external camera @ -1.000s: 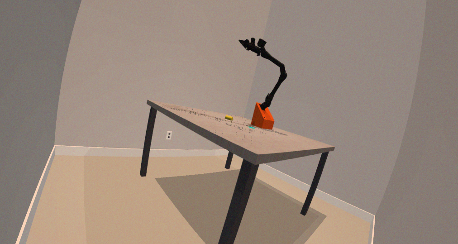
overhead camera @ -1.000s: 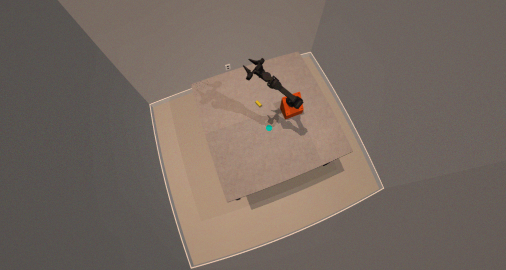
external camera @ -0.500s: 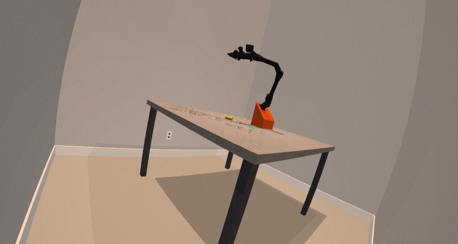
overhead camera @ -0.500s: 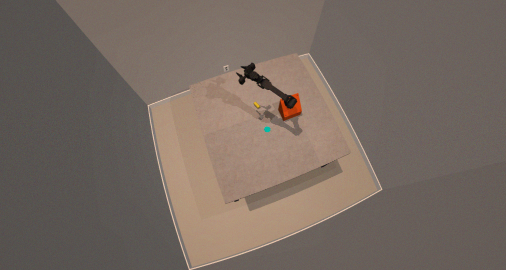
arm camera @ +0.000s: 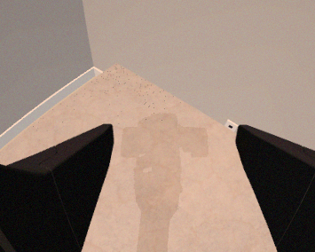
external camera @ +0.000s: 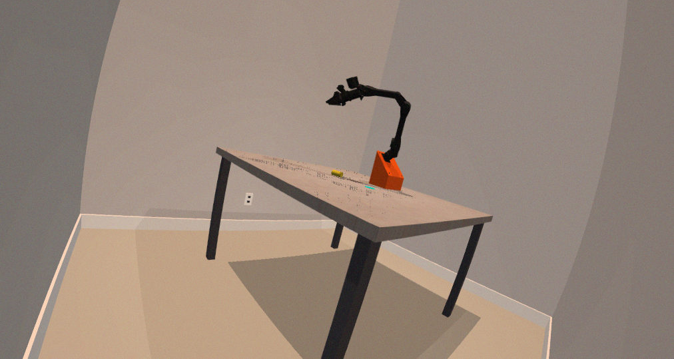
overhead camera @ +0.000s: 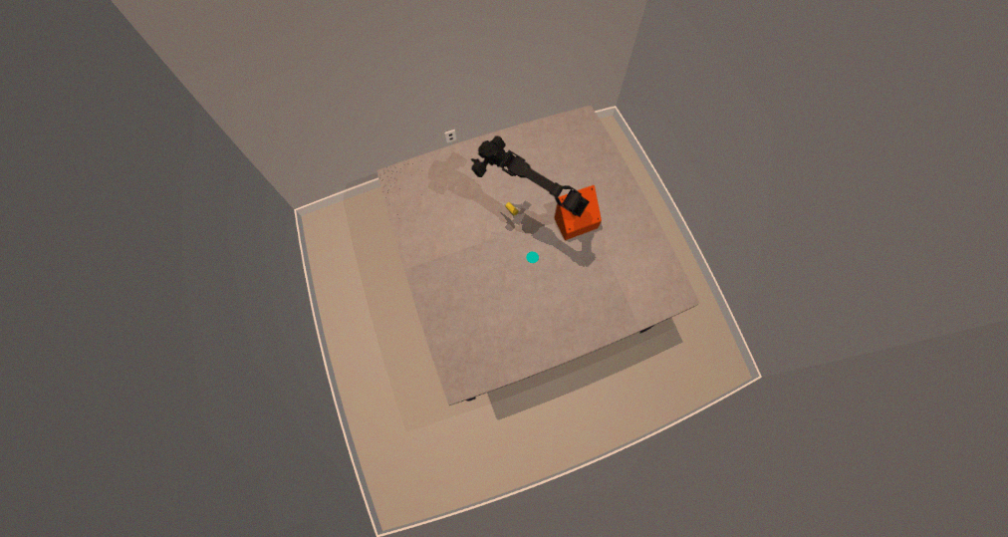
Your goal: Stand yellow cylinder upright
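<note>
The yellow tall cylinder [overhead camera: 511, 208] [external camera: 337, 173] lies on its side on the table. The cyan circle [overhead camera: 532, 257] [external camera: 369, 187] is a flat disc on the table top, apart from the cylinder, with nothing standing on it. My gripper [overhead camera: 486, 153] [external camera: 327, 102] [arm camera: 176, 133] is open and empty. It is high above the table, beyond the cylinder on the wall side in the top view, and points outward with a slight downward tilt. The wrist view shows table surface and wall between the fingers; the cylinder and circle are not in that view.
The orange base block [overhead camera: 591, 226] [external camera: 393, 182] carries the arm and stands to the right of the cylinder and circle. The table [overhead camera: 493, 322] [external camera: 424, 215] has a wall with a socket [overhead camera: 450, 135] [external camera: 248, 198] behind one edge. The arm's shadow crosses the table near the cylinder.
</note>
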Action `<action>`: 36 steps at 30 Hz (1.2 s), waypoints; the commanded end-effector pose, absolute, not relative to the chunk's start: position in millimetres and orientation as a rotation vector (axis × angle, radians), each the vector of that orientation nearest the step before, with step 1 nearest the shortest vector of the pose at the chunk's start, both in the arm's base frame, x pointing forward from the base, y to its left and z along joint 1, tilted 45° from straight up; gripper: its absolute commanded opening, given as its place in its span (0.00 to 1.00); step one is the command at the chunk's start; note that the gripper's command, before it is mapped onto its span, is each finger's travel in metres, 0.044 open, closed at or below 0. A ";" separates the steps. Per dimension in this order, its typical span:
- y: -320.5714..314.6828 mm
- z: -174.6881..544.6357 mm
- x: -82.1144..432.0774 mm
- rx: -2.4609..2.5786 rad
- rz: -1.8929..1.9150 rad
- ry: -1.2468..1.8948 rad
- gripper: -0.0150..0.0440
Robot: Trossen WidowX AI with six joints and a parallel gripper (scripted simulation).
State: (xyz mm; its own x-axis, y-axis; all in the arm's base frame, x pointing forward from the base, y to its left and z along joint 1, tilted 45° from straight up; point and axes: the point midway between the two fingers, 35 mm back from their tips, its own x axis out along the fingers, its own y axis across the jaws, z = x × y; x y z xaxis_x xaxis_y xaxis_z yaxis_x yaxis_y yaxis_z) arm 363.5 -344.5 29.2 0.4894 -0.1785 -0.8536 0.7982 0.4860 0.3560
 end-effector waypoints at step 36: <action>-116.6 -130.1 267.5 1.474 -0.416 1.704 0.78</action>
State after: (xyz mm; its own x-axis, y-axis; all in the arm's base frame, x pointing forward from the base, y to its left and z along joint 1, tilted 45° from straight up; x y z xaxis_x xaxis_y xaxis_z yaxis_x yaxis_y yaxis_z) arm 279.1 -135.5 -125.5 0.0656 0.5997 -0.7975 0.9137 0.2852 0.2896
